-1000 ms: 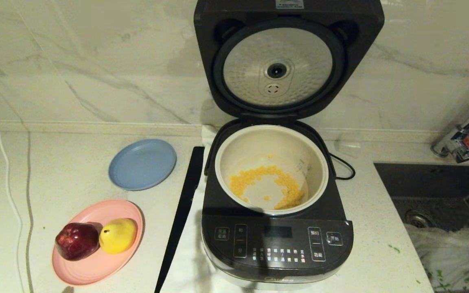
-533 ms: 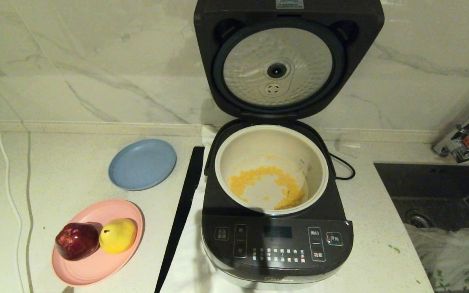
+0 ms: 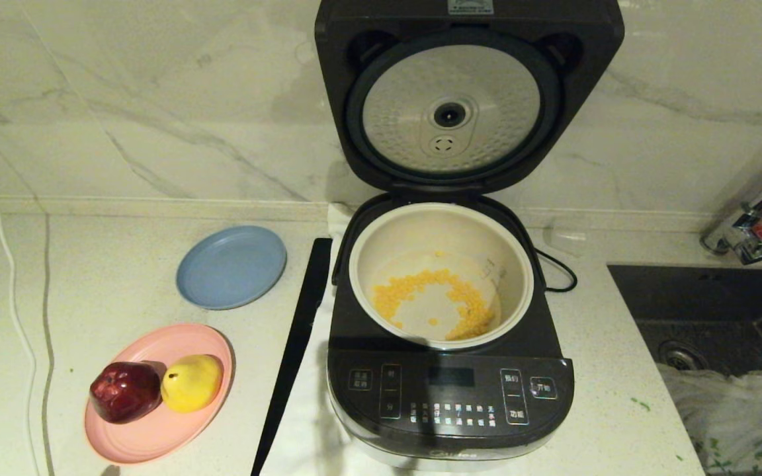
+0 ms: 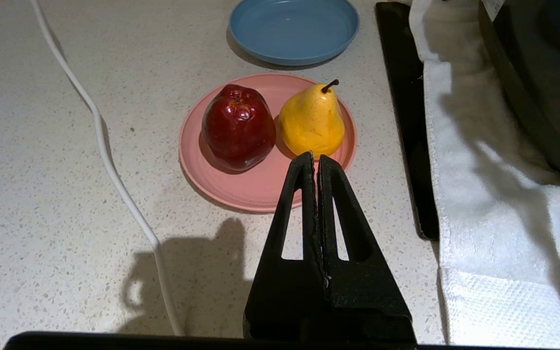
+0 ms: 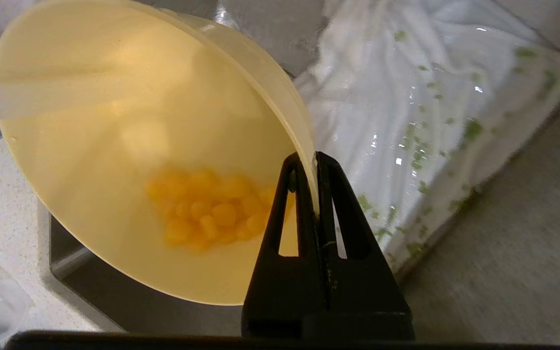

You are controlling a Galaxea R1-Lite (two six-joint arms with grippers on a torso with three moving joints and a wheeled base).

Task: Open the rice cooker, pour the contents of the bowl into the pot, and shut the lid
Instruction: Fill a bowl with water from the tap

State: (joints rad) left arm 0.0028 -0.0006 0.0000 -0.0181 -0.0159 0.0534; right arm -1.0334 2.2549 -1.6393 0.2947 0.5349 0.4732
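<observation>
Two black fingers of the right gripper (image 5: 315, 160) pinch the rim of the bowl (image 5: 114, 146), some kernels (image 5: 207, 211) inside it, over the sink area. Most corn already lies in the pot (image 3: 441, 218), in an arc from about 9 over 12 to 5 o'clock on its floor. The lid (image 3: 450, 106) stands open at 12 o'clock; closing remains. The left gripper (image 4: 316, 163), pressed together, idles near the pink plate (image 4: 255, 189).

I see a dimpled silver metal lid plate (image 3: 450, 109), a speckled stone-like counter (image 3: 110, 277), and a smooth pale-yellow, probably plastic bowl (image 5: 114, 121).
</observation>
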